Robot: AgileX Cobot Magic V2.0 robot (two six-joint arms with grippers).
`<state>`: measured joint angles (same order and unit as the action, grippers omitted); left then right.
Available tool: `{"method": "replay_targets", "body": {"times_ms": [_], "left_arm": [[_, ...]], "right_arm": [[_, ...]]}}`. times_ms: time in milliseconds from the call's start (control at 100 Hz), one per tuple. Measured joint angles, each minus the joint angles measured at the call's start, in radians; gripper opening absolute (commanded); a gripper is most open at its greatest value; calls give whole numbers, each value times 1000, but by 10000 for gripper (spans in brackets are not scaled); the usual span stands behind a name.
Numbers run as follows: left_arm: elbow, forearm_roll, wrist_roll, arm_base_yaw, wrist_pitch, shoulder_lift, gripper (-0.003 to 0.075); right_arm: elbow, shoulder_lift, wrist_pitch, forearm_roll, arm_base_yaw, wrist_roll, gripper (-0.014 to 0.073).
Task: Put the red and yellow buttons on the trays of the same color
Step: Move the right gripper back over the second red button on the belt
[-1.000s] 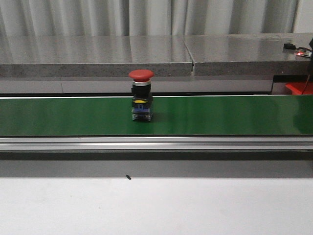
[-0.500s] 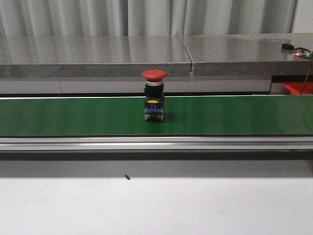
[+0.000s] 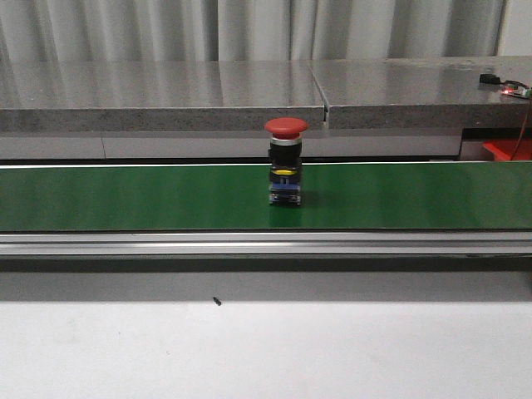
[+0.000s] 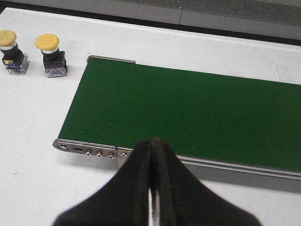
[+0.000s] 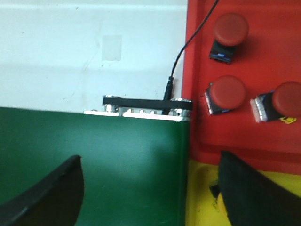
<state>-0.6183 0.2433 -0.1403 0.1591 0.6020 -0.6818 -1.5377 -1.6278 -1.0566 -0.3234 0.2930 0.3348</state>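
3 red buttons (image 5: 227, 92) sit on the red tray (image 5: 202, 56), 1 red button (image 3: 285, 163) waits on the green belt (image 3: 125, 195), left gripper (image 4: 153, 155) closed, right gripper (image 5: 150, 188) open.

The front view is evenly and fairly dimly lit, slightly soft overall; the grey ledge (image 3: 249, 91) across the upper frame carries pale vertical reflections; a dark shadow band runs under the green belt (image 3: 125, 195) across the middle; the white table (image 3: 266, 349) in the lower frame looks grey and flat. The left wrist view is brighter and sharper, though the black fingers (image 4: 141, 188) at bottom centre are blurred; the right wrist view is soft throughout, its red tray (image 5: 244, 136) oversaturated, the white surface at upper left nearly washed out.
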Motion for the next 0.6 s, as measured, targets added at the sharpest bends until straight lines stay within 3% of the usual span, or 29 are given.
{"method": "replay_targets", "body": {"times_ms": [260, 600], "left_arm": [[0, 0, 0, 0, 0, 0, -20], [0, 0, 0, 0, 0, 0, -20]], "right_arm": [[189, 88, 89, -2, -168, 6, 578], [216, 90, 110, 2, -372, 6, 578]]}}
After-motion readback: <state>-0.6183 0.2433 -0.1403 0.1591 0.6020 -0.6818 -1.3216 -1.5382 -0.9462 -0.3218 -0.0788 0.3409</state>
